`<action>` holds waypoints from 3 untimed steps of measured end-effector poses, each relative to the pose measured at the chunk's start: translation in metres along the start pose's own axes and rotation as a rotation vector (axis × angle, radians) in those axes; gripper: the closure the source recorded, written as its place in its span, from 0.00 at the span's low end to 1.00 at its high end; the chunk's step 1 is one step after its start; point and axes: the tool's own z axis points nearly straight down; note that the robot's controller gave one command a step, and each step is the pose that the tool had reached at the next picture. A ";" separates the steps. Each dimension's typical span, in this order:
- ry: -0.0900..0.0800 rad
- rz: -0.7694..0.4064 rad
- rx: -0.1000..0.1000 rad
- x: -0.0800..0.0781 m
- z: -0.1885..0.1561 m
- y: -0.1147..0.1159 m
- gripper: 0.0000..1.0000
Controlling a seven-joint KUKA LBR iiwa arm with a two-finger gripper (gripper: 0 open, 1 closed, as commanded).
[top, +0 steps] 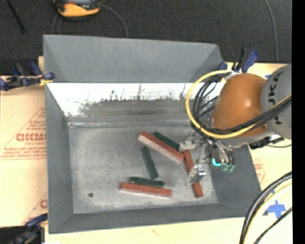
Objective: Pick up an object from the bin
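Hovering low at the right side of the grey bin (117,70) with the gripper (196,165), directly over a short red bar (197,189) lying near the right wall. Cannot tell whether spread or closed, nor whether touching that bar. Just to the left, a long pinkish-red bar (161,147) set at a slant, with a dark green bar (168,139) alongside its far edge. Further left, a slanted green bar (149,162); nearer the front wall, a short green bar (146,181) lying against a long red bar (145,189).
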 end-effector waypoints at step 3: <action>0.000 0.013 -0.002 0.005 0.026 -0.009 0.00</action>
